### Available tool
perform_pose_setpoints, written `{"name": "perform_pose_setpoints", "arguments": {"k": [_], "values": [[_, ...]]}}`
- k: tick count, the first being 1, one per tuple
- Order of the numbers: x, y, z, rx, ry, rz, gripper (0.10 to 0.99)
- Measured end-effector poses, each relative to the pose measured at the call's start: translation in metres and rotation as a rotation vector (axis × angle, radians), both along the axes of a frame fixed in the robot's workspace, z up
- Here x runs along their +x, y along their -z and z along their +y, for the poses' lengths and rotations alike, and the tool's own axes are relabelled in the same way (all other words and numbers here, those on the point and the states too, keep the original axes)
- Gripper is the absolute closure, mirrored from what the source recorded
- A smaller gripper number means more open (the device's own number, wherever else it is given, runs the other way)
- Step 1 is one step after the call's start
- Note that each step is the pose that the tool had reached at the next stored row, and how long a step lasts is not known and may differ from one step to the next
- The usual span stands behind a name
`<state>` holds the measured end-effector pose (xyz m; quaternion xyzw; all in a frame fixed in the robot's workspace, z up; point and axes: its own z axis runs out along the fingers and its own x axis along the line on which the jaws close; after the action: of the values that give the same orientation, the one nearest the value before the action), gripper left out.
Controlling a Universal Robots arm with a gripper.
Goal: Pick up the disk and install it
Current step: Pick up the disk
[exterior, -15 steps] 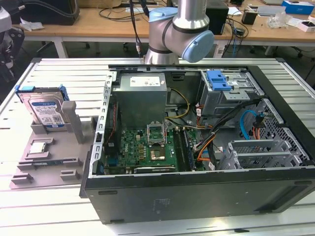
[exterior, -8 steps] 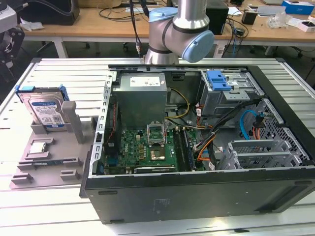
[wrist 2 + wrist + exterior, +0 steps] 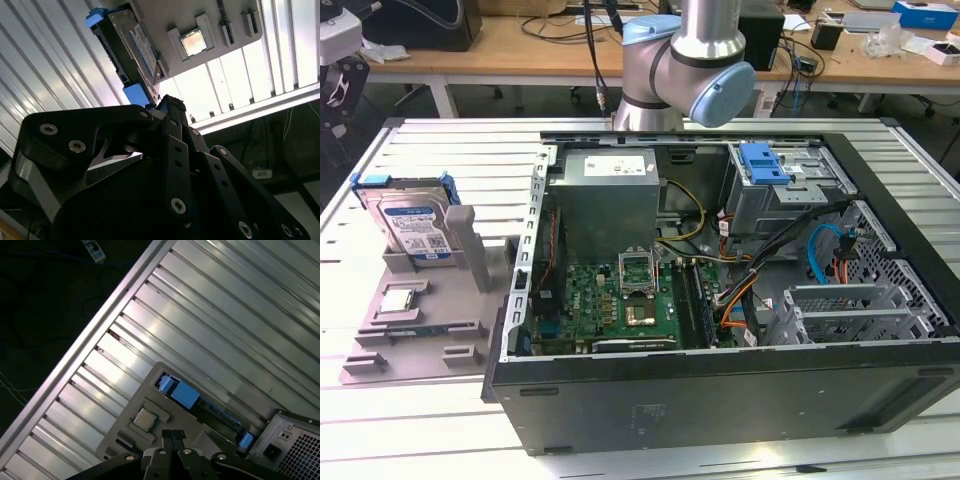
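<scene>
Standing on edge in its gray tray at the exterior view's left, the disk likely offers us its top rim for gripping; our pincer, tips together and empty, hangs over it

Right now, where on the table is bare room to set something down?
Table slats lie bare beyond the disk and in front of the gray fixture and computer case. Inside the case, cables run through the middle.
</scene>
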<state>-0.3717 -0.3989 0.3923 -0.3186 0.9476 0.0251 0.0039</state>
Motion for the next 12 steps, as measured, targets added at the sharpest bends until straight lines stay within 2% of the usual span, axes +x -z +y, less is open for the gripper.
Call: {"name": "perform_pose_setpoints", "arguments": {"k": [12], "values": [[0.0, 0.0, 0.0, 0.0, -0.151, 0.0, 0.98]]}}
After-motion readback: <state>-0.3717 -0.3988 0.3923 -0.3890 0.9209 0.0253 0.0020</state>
